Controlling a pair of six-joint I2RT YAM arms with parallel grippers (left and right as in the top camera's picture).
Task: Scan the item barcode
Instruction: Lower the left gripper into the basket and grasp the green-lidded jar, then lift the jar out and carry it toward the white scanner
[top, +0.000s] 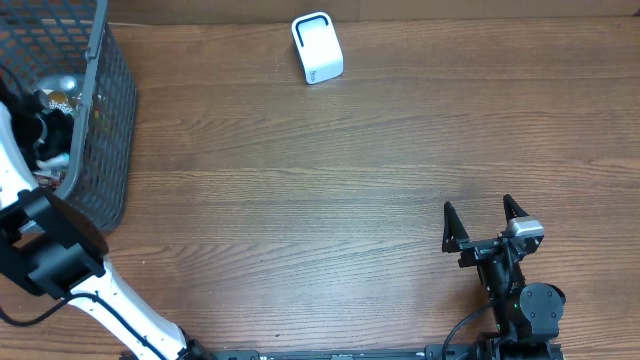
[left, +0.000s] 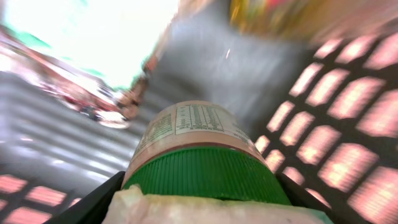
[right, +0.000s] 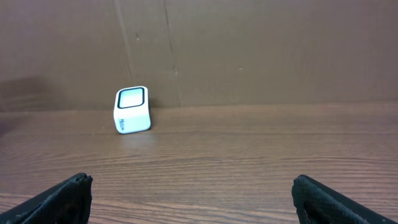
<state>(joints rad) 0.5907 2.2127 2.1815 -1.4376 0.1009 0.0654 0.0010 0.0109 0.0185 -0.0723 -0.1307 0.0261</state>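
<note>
Inside the basket (top: 108, 110), the left gripper (left: 196, 202) flanks a green-capped bottle (left: 193, 134), clamp unclear; right gripper (top: 478, 210) gapes empty. A weak hold could drop it.

I can't read the blurred label (left: 198, 118) on the bottle (left: 205, 174); overhead, the basket (top: 110, 110) runs off my frame, and its contents are too small to tell.

Basket (top: 105, 120) is placed at table's (top: 300, 200) left edge, scanner (top: 317, 47) at back centre. Jar (left: 193, 134) is located inside basket, between left gripper's (left: 199, 202) jaws. Right gripper (top: 487, 222) is positioned front right.
</note>
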